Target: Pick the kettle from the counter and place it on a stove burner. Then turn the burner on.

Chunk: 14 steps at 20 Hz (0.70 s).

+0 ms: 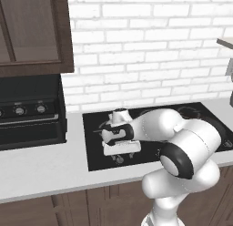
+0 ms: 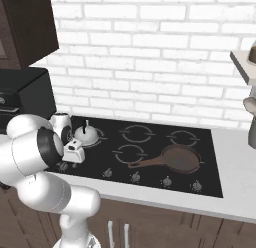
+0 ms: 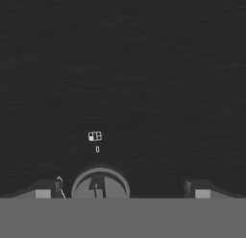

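A white brick wall (image 2: 150,67) with pale grout runs behind the surface (image 1: 41,172), evenly lit. A dark brown wall cupboard (image 1: 32,33) with a panelled door hangs at the upper left, and beneath it a black appliance (image 1: 27,113) with round dials stands at the surface's left end. Dark wood cabinet fronts (image 2: 165,227) run below the front edge. At the far right edge a pale shelf (image 2: 245,59) juts from the wall.
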Available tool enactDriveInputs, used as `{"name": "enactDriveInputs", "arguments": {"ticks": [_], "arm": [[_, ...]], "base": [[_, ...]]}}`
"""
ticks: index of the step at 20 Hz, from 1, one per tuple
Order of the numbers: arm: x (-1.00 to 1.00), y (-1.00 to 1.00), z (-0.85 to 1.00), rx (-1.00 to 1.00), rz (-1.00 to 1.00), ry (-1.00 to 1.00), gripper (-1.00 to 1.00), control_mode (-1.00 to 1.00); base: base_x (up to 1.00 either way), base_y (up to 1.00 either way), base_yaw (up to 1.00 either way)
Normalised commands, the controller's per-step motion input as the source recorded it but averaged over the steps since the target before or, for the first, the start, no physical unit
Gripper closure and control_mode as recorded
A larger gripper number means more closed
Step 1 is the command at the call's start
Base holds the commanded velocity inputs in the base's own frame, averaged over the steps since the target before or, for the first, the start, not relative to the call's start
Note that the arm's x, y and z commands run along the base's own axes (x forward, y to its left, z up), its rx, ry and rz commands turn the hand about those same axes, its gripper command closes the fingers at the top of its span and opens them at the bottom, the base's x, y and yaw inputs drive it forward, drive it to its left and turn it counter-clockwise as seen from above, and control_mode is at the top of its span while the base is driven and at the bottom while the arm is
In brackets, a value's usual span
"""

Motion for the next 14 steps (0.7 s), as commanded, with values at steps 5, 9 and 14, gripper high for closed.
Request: {"name": "enactDriveInputs", "arguments": {"ticks": [5, 9, 14], "arm": [[0.0, 0.0, -0.03, 0.0, 0.0, 0.0, -1.0, -1.0], [0.0, 0.02, -0.01, 0.0, 0.0, 0.0, -1.0, -1.0], [0.0, 0.08, 0.0, 0.0, 0.0, 0.0, -1.0, -1.0]], "base": [[0.0, 0.0, 0.0], [0.0, 0.0, 0.0], [0.0, 0.0, 0.0]]}}
